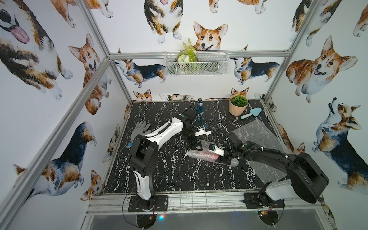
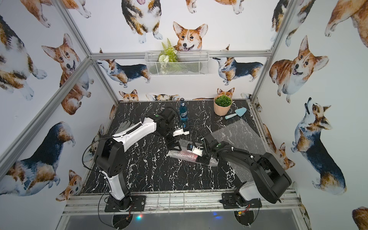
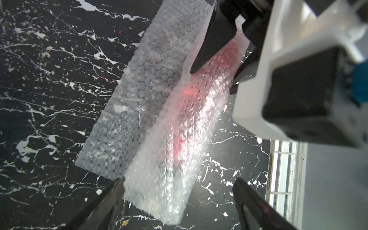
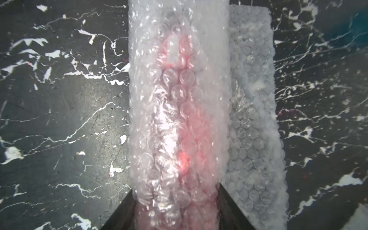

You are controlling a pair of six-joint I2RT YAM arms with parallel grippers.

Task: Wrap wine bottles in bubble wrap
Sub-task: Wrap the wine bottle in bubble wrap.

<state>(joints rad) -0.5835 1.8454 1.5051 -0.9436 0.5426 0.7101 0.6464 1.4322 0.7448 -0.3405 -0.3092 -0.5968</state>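
Note:
The red-pink wine bottle [image 1: 207,156] [image 2: 185,154] lies mid-table, rolled inside a bubble wrap sheet [image 3: 179,129] [image 4: 179,119]. A loose flap of that sheet [image 3: 129,99] [image 4: 253,119] lies flat beside the roll. My right gripper [image 4: 176,188] [image 1: 221,157] [image 3: 213,79] is shut on one end of the wrapped bottle. At the roll's other end my left gripper [image 3: 178,180] [image 1: 196,146] is open, one finger beside the wrap and the other well clear. The blue wine bottle [image 1: 199,110] [image 2: 183,111] stands upright at the back. A second bubble wrap sheet [image 1: 256,135] [image 2: 237,135] lies flat on the right.
A potted plant [image 1: 238,105] and a light-blue trowel [image 1: 252,113] sit at the back right. A grey glove [image 1: 140,129] lies at the left, partly under the left arm. A wire basket [image 1: 196,62] hangs on the back wall.

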